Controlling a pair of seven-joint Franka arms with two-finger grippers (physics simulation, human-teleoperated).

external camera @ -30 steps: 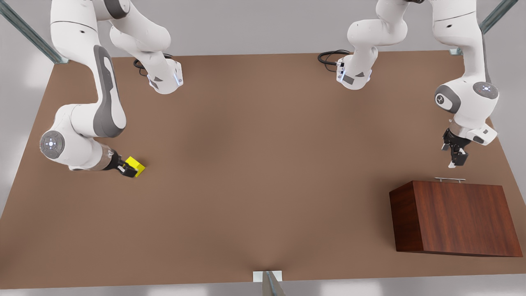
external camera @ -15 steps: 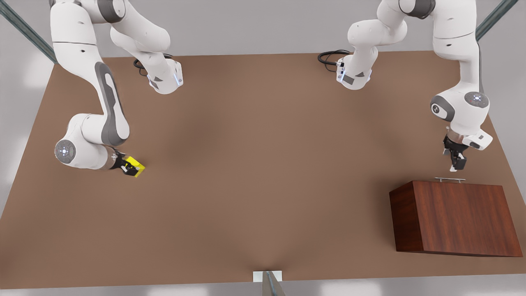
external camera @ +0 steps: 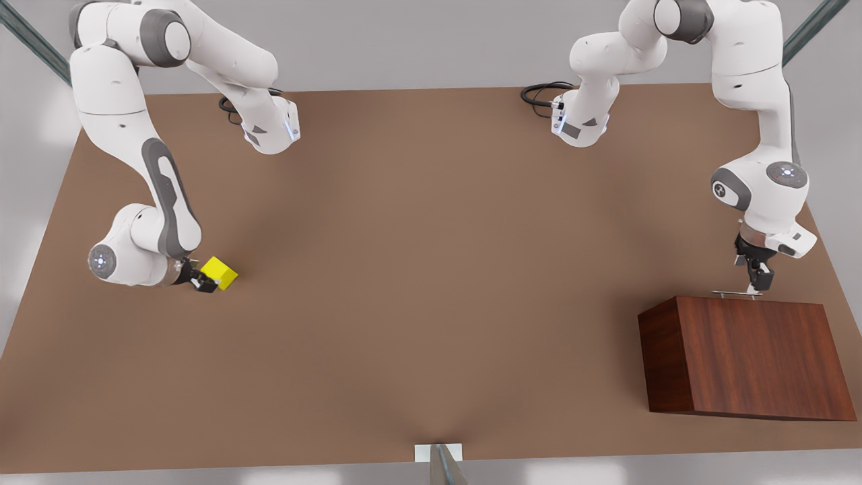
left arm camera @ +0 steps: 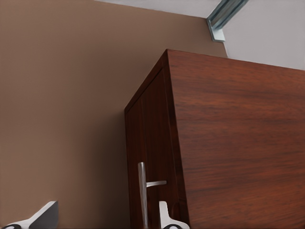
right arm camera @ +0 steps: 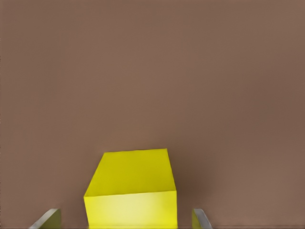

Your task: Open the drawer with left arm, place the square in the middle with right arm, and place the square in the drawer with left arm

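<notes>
Your drawer (external camera: pixel 737 298) sits shut in the cabinet (external camera: pixel 754 357) at the front view's right, its single silver bar handle (external camera: pixel 737 293) facing the arms. The left gripper (external camera: pixel 755 285) hangs right at that handle; the left wrist view shows its fingertips (left arm camera: pixel 164 217) spread, the handle (left arm camera: pixel 142 193) standing between them, not clamped. That view also shows the drawer's closed front panel (left arm camera: pixel 150 157), which the front view hides. You have one yellow cube (external camera: pixel 219 272), resting on the tabletop (external camera: pixel 431 269) at the front view's left. The right gripper (external camera: pixel 203 283) sits beside it; in the right wrist view its fingers (right arm camera: pixel 46 219) stand apart on either side of the cube (right arm camera: pixel 131 188), clear gaps showing. Two arms, one cabinet.
</notes>
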